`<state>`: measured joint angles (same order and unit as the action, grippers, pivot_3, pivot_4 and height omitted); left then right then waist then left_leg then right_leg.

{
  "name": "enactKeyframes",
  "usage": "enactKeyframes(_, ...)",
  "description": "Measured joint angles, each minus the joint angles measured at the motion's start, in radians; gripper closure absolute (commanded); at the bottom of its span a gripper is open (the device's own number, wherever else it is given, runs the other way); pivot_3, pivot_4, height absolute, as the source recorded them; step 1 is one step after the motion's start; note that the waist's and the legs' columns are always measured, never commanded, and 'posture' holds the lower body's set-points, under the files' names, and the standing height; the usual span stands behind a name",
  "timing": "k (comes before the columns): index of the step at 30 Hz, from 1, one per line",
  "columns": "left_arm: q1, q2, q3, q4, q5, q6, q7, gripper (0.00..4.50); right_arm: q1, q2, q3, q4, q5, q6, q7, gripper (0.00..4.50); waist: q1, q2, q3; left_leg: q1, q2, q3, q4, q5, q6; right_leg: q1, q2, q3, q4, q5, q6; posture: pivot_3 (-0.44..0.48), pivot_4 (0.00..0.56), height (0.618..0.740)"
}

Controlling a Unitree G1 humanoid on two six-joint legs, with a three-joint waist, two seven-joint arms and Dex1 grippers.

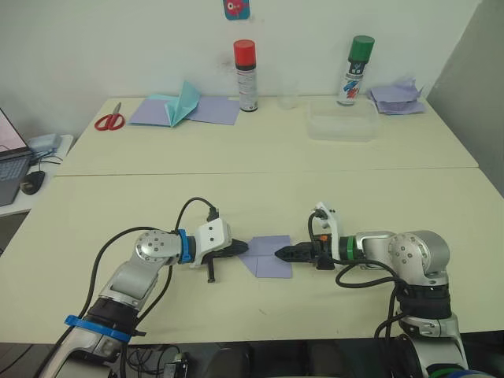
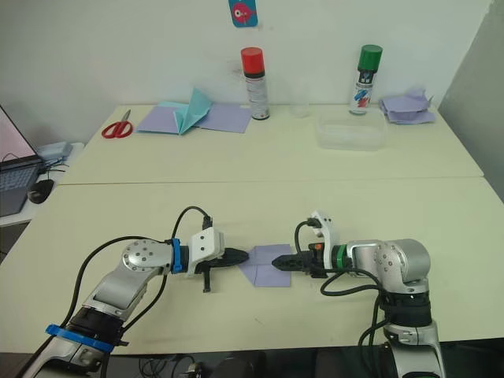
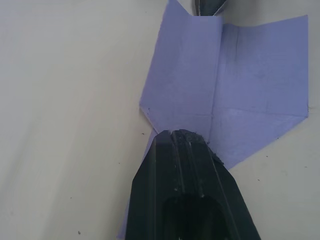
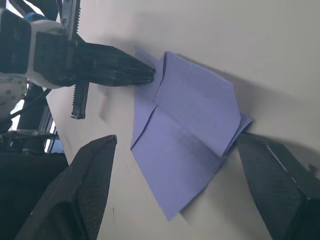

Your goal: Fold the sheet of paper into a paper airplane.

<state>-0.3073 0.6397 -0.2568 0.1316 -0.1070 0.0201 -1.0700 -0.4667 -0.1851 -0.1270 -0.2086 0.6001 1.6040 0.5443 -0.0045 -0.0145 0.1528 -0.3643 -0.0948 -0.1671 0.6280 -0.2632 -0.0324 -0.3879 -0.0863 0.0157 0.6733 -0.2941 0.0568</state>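
The sheet of paper, partly folded, lies flat on the desk directly between both arms. Left gripper, fingers closed, presses its left edge; right gripper, fingers spread, straddles its right edge, equally near.

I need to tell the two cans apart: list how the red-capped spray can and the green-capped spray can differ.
The red-capped spray can stands next to the lavender sheets and the teal paper plane; the green-capped spray can stands by the crumpled lavender heap, behind the clear container. Caps: red versus green. Both stand upright, capped, near the wall.
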Motion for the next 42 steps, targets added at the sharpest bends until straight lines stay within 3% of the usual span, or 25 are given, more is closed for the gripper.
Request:
enactKeyframes(9,0.001,0.0,0.001,0.001,0.002,0.001,0.009,4.5,-0.037,0.069,-0.058,0.07,0.059,0.003,-0.12,0.57,-0.003,0.001,-0.001,0.001,0.0,0.0,0.0,0.0,0.0,0.0,0.0,0.0,0.001,0.0,0.0,0.0,0.15,0.74)
enactKeyframes(10,0.001,0.0,0.001,0.001,0.002,0.001,0.009,4.5,-0.038,0.069,-0.064,0.075,0.063,0.003,-0.126,0.73,-0.004,0.001,-0.001,0.001,0.0,0.0,0.0,0.0,0.0,0.0,0.0,0.0,0.001,0.0,0.0,0.0,0.15,0.74)
enactKeyframes(13,0.001,0.0,0.0,0.001,0.002,0.001,0.009,4.5,-0.039,0.07,-0.076,0.09,0.068,0.003,-0.143,1.51,-0.004,0.001,-0.001,0.001,0.0,0.0,0.0,0.0,0.0,0.0,0.0,0.0,0.001,0.0,0.0,0.0,0.15,0.74)
enactKeyframes(21,-0.001,0.0,0.0,0.001,0.002,0.0,0.006,4.5,-0.029,0.059,-0.085,0.099,0.072,0.003,-0.176,4.46,-0.004,0.002,0.0,0.0,0.0,0.0,0.0,0.0,0.0,0.0,0.0,0.0,0.001,0.0,0.0,0.0,0.15,0.74)
enactKeyframes(31,0.001,0.003,0.007,-0.002,0.001,0.0,-0.008,4.5,-0.009,0.07,-0.095,0.065,0.092,-0.009,-0.171,4.46,-0.005,0.002,0.0,0.0,0.0,0.0,0.0,0.0,0.0,0.0,0.0,0.0,0.001,0.0,0.0,0.0,0.15,0.74)
enactKeyframes(35,0.023,0.002,0.044,0.001,-0.022,-0.057,-0.01,4.5,0.011,0.057,-0.046,0.008,0.112,-0.143,-0.095,4.46,-0.013,0.003,0.002,-0.001,0.0,0.0,-0.001,0.0,0.0,-0.002,0.0,0.0,0.0,0.0,0.0,0.0,0.15,0.74)
enactKeyframes(37,0.04,0.012,0.091,-0.023,-0.073,-0.034,-0.017,4.5,0.018,0.002,0.005,-0.029,0.114,-0.219,-0.035,4.46,-0.015,0.002,0.007,-0.003,0.0,0.0,-0.001,0.0,0.0,-0.003,0.0,-0.001,0.0,0.0,0.0,0.0,0.15,0.74)
enactKeyframes(42,0.055,0.161,0.253,-0.226,-0.278,0.201,-0.075,4.5,0.028,-0.103,0.099,-0.072,0.119,-0.359,0.088,4.46,-0.028,-0.002,0.008,-0.017,0.0,-0.001,0.001,0.0,0.0,-0.018,0.0,-0.001,0.004,0.0,0.0,0.0,0.15,0.74)
